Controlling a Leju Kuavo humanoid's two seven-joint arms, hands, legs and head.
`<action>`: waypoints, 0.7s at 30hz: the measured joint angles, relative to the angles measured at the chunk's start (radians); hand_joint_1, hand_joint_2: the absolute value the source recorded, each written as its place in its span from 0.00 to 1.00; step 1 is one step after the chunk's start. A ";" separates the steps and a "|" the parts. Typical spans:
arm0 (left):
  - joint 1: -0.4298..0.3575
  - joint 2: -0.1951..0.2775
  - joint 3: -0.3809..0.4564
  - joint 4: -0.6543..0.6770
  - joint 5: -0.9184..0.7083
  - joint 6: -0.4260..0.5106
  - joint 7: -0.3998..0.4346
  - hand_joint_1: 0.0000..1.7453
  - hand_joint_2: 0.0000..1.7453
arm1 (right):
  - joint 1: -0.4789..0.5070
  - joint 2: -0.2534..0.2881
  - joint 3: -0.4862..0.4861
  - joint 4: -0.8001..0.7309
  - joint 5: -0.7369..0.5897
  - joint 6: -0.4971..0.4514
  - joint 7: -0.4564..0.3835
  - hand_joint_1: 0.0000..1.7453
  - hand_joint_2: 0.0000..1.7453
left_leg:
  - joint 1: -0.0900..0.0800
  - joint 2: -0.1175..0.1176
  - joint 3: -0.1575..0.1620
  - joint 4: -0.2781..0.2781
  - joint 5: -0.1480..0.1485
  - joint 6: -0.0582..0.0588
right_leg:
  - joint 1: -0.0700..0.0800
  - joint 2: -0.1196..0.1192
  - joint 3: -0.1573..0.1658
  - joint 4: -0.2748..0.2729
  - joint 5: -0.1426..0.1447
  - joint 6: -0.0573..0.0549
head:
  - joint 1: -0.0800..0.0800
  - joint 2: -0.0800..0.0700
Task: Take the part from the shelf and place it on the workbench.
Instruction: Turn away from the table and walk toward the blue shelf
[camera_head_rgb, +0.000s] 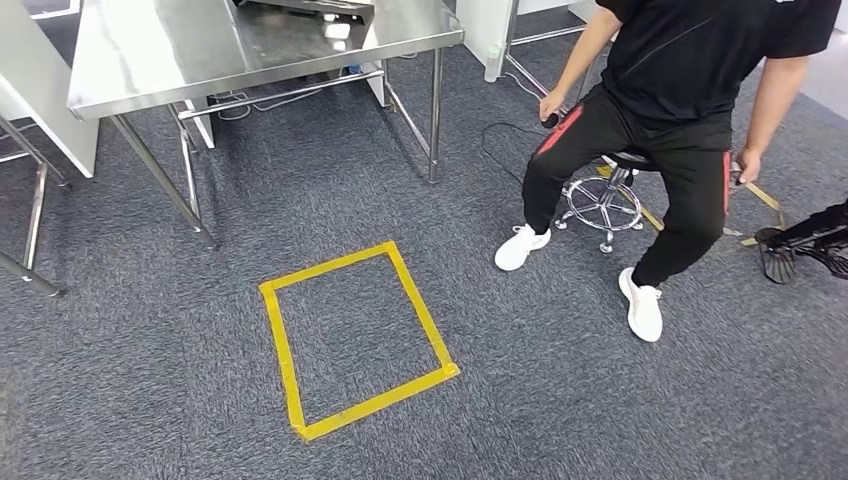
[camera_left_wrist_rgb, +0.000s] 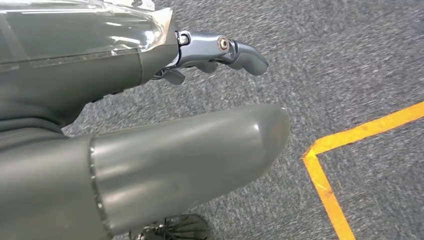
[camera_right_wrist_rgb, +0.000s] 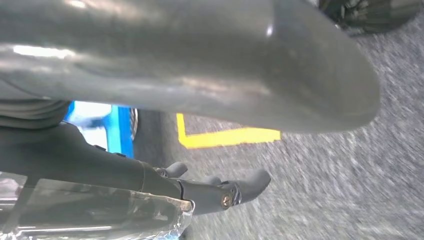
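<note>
Yellow tape square (camera_head_rgb: 355, 340) — grey carpet (camera_head_rgb: 560, 400), no writing.

Speckled dark grey carpet (camera_head_rgb: 150, 380) carries a yellow tape rectangle (camera_head_rgb: 355, 340). At one o'clock, a person's black trousers (camera_head_rgb: 690, 170) bear red stripes above white shoes (camera_head_rgb: 640, 305); silver steel desk (camera_head_rgb: 140, 60) at eleven.
</note>
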 joint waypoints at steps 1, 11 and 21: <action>0.000 -0.001 0.000 0.000 -0.001 0.001 0.001 0.00 0.00 | 0.000 0.000 0.000 0.000 0.000 0.000 0.000 0.00 0.00 | 0.002 0.013 -0.002 -0.006 0.004 0.005 | 0.001 -0.017 -0.025 0.045 -0.022 -0.001 | 0.002 0.000; 0.003 -0.004 0.000 0.001 -0.008 0.004 0.010 0.00 0.00 | 0.003 0.001 0.000 0.000 0.001 0.001 0.005 0.00 0.00 | -0.006 0.124 -0.008 0.009 0.000 -0.017 | -0.017 -0.128 0.009 -0.023 0.021 0.038 | 0.006 0.000; 0.008 -0.001 -0.001 0.001 -0.017 0.006 0.024 0.00 0.00 | 0.007 0.005 0.000 0.001 0.011 0.000 0.011 0.00 0.00 | 0.008 0.025 -0.125 0.294 -0.161 -0.048 | -0.014 -0.032 -0.008 -0.023 0.047 -0.018 | -0.001 0.000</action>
